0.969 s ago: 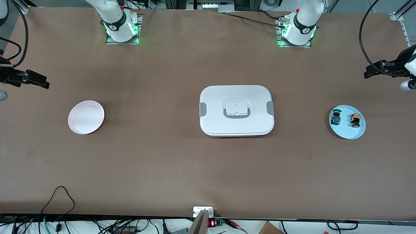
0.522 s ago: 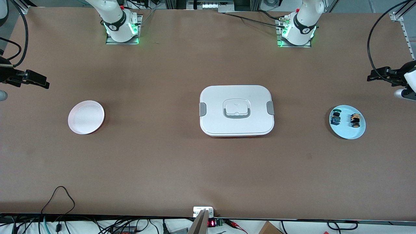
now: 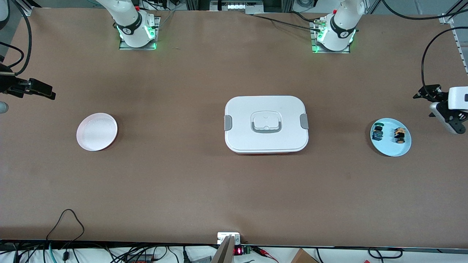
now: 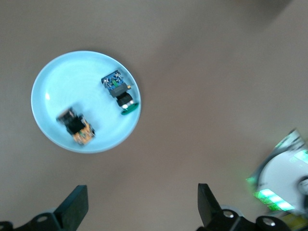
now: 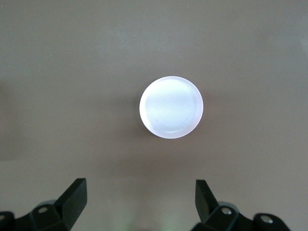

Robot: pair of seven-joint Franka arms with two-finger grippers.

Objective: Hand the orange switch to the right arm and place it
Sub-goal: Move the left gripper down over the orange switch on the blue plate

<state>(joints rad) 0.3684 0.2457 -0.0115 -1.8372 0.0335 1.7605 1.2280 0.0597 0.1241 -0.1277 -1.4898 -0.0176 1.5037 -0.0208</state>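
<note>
Two plates and one closed white box stand on the desk (image 3: pixel 234 190), and nothing is in hand at this moment.

Toward the right arm's end, the right gripper (image 5: pixel 139 204) hangs in the air at that edge of the desk, close by the pale pink plate (image 3: pixel 97 131). Its fingers (image 5: pixel 73 196) stand fully apart and grip nothing. This arm waits. The pink plate is bare.

At mid-desk sits the white box (image 3: pixel 266 124), lid on, grey clips at both ends, well apart from either plate.

Toward the left arm's end lies the light blue plate (image 3: pixel 390 148). On it rest two switches, apart from one another: the green-capped switch (image 3: pixel 377 133) and the orange switch (image 3: pixel 399 135), the latter closer to the desk's end. Both lie on their sides.

The left gripper (image 4: pixel 142 207) hangs just off the blue plate at the desk's end, fingers (image 4: pixel 77 204) spread wide and empty.

Assessment: the step in hand is the approach to pick up the orange switch. The left gripper should centre over that switch alone, turn so its fingers close across the black body, and descend clear of the green-capped one and the plate rim. A grip low on the body would likely leave the cap end free for the handover.
</note>
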